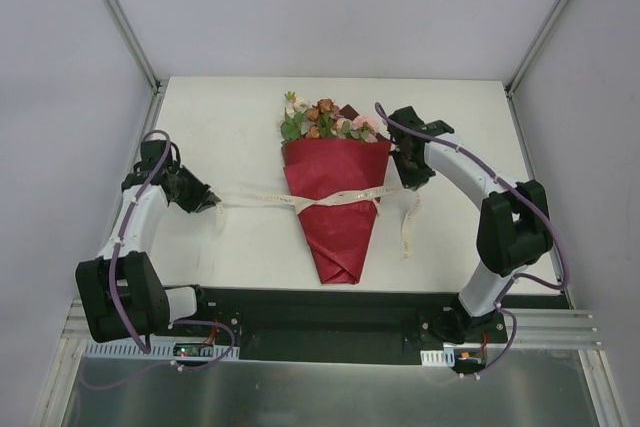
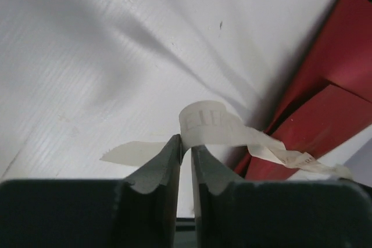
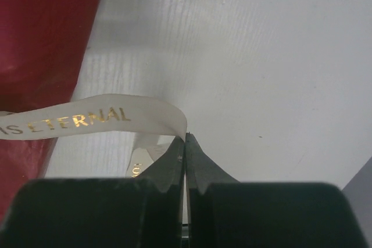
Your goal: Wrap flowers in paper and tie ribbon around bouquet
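The bouquet lies mid-table: pink, cream and rust flowers point(image 1: 325, 119) stick out of the top of a dark red paper point(image 1: 335, 207) cone whose tip points toward the arms. The cream ribbon point(image 1: 330, 197) crosses the cone's middle. My left gripper point(image 1: 207, 204) is opening slightly around the ribbon's left part point(image 2: 206, 125), left of the cone, with a short tail past the fingers. My right gripper point(image 1: 407, 179) is shut on the ribbon point(image 3: 93, 115) at the cone's right edge. A loose ribbon end hangs down toward the front, right of the cone. The paper point(image 2: 331, 114) point(image 3: 40, 45) shows in both wrist views.
The white table point(image 1: 230, 127) ends at a black strip point(image 1: 330, 307) by the arm bases. Grey walls and metal frame posts point(image 1: 120, 17) close in the left, right and back sides.
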Controlling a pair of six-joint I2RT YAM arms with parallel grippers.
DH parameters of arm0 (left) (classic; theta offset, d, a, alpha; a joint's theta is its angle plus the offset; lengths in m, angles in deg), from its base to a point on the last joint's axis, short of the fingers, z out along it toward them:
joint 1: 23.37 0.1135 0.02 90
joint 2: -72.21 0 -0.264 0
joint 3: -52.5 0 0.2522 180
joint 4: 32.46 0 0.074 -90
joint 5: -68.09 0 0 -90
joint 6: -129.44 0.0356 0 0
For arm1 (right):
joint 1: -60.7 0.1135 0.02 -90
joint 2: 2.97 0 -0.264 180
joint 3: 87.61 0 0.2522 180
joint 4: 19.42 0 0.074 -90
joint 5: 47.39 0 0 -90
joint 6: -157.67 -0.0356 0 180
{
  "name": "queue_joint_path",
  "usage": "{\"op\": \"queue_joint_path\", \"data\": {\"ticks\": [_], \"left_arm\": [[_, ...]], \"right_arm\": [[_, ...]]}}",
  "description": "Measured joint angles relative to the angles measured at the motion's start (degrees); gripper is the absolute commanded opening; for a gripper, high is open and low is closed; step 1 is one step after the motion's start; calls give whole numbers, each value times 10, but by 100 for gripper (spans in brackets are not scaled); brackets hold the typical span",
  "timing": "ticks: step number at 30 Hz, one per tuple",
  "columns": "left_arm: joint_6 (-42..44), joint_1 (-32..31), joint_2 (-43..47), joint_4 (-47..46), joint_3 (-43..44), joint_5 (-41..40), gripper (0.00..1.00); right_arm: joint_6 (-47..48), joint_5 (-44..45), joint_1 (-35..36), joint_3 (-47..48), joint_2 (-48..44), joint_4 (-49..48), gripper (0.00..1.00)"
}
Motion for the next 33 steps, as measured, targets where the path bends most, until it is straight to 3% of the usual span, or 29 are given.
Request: {"op": "queue_joint_path", "data": {"ticks": [1,2,3,7,11,14,17,19,20,23,27,33], "left_arm": [[4,0,-4,-5,0,7,55],[5,0,-15,-12,0,22,80],[9,0,-24,-17,-1,29,99],[-9,0,-20,-27,-31,34,99],[-50,-14,48,-21,-53,34,99],[-98,-79,50,-28,-28,38,80],[-90,-159,-15,-34,44,32,80],[-18,-206,-70,-45,111,26,71],[25,-226,-101,-43,152,26,72],[180,-261,-163,-49,229,24,85],[403,-268,-169,-29,204,0,85],[629,-311,-220,-56,156,-42,89]], "right_arm": [[-2,-7,0,-3,0,-4,1],[-4,-17,0,-8,0,-8,1],[-7,-28,0,-13,0,-12,1],[-15,-66,0,-22,0,-17,1],[-19,-87,0,-22,-2,-20,1],[-21,-92,0,-23,-9,-21,1],[-21,-97,0,-23,-19,-22,1],[-21,-100,0,-23,-23,-22,1],[-20,-101,0,-23,-24,-22,1],[-16,-101,0,-30,-26,-26,1],[-13,-102,0,-48,-35,-30,1],[-12,-123,0,-58,-42,-44,1]]}}
